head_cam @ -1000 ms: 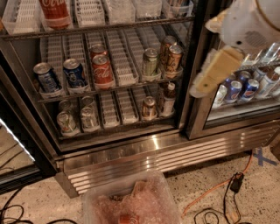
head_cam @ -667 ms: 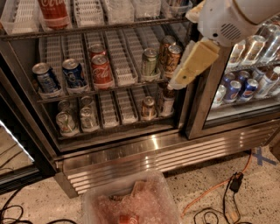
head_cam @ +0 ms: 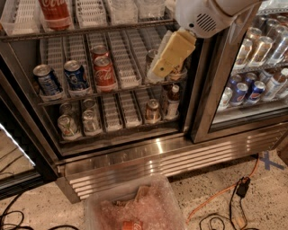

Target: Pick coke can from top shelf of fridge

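Observation:
The coke can (head_cam: 56, 11) is tall and red with white script. It stands on the top shelf (head_cam: 103, 28), at the left in a white ribbed lane tray, with its top cut off by the frame edge. The fridge (head_cam: 157, 159) is open in front of me, its steel base grille below. My gripper (head_cam: 157, 71), tan and hanging from a white arm, is in front of the right end of the middle shelf. It is well to the right of the coke can and below it. It holds nothing that I can see.
Blue Pepsi cans (head_cam: 47, 81) and shorter red Coca-Cola cans (head_cam: 104, 72) stand on the middle shelf, with several cans (head_cam: 67, 126) below. The closed right glass door (head_cam: 252, 67) shows more cans. A clear plastic bin (head_cam: 135, 207) and orange cables (head_cam: 225, 193) lie on the floor.
My gripper and arm have swung left, from in front of the right glass door to in front of the open compartment's middle shelf. The cans have not moved.

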`<state>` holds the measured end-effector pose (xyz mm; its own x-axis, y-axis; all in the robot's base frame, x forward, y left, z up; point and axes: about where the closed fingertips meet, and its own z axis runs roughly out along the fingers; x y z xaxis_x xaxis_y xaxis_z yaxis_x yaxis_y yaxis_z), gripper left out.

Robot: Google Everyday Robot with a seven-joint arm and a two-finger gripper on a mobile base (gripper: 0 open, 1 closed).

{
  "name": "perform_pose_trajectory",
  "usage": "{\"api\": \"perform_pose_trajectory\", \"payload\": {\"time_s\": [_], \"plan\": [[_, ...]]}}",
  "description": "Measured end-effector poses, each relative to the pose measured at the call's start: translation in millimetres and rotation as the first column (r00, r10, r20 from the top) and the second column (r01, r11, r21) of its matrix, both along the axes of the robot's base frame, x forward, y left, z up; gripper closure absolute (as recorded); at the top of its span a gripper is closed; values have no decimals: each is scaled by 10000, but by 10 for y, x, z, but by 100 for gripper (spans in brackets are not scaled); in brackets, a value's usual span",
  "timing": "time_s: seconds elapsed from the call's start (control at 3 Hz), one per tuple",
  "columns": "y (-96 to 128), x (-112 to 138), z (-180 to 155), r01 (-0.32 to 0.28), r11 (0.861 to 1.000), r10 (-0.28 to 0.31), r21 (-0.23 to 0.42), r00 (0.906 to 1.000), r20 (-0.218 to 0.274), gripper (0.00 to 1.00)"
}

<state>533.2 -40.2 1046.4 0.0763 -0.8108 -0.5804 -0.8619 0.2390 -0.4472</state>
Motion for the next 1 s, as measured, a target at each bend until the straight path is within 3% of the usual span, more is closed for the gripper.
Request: {"api": "perform_pose_trajectory", "payload": {"time_s": [0.33, 0.67, 1.0], "plan": [[85, 114, -1, -133, 9974, 119, 703, 9997, 210, 0], [251, 319, -58, -260, 9719, 216, 2341, 9995, 215, 0], [459, 491, -67, -332, 9069, 375, 4199, 9993, -20, 0]]}}
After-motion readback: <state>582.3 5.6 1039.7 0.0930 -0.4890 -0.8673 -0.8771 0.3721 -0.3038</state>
